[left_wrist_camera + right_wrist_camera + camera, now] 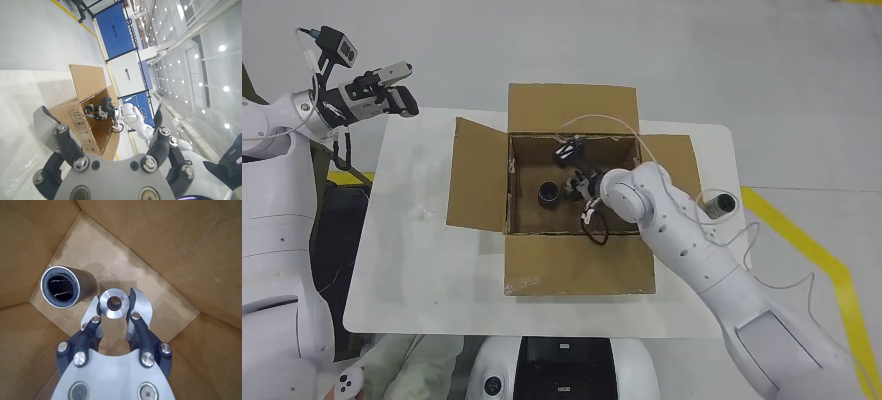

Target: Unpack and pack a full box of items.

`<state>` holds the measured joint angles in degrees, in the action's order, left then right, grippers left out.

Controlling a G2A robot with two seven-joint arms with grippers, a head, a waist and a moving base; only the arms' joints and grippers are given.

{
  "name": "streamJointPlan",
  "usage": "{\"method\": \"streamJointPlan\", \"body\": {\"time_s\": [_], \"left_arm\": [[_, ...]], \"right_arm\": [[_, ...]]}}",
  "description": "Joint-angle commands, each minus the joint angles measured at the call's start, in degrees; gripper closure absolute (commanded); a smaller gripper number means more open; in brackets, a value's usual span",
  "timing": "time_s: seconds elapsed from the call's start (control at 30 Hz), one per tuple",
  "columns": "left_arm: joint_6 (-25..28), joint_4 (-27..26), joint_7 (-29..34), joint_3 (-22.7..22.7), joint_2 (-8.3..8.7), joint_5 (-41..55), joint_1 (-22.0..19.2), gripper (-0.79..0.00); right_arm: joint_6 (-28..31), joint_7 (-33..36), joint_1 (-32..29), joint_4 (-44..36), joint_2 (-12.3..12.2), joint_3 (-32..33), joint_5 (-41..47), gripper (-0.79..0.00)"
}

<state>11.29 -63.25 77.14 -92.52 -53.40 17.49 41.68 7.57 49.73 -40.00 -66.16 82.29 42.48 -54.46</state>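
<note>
Inside the box (170, 247) my right gripper (114, 303) clamps a silver bushing (105, 310) beside a dark cylinder (86, 283); my left gripper (402, 88) hangs wide open.

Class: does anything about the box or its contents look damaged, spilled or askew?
The cardboard box has a ragged, torn edge where one flap meets its wall. Nothing else: the dark cylinder stands upright; the right gripper holds a metal ring.

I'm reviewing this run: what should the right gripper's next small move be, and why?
Probably open further to let go, then back away: the right gripper grips the silver metal ring inside the cardboard box, and the dark cylinder stands close beside it.
</note>
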Motion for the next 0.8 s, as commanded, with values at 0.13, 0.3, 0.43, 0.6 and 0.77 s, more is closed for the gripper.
{"method": "streamJointPlan", "body": {"time_s": [0.13, 0.3, 0.43, 0.6, 0.77], "left_arm": [[0.0, 0.0, 0.0, 0.0, 0.00, 0.0, 0.0, -0.785], [0.0, 0.0, 0.0, 0.0, 0.00, 0.0, 0.0, -0.785], [0.0, 0.0, 0.0, 0.0, 0.00, 0.0, 0.0, -0.785], [0.0, 0.0, 0.0, 0.0, 0.00, 0.0, 0.0, -0.785], [0.0, 0.0, 0.0, 0.0, 0.00, 0.0, 0.0, -0.785]], "right_arm": [[0.5, 0.3, -0.1, 0.2, 0.2, 0.1, -0.6, -0.413], [0.9, 0.7, -0.7, -1.1, -0.1, 1.1, -1.3, -0.459], [0.9, 0.3, -2.1, -4.3, -0.8, 3.1, -2.3, -0.465], [1.2, 0.6, -5.5, -11.6, -2.3, 6.9, -4.3, -0.480], [2.0, 1.6, -10.0, -19.9, -3.8, 11.1, -6.0, -0.499]]}}
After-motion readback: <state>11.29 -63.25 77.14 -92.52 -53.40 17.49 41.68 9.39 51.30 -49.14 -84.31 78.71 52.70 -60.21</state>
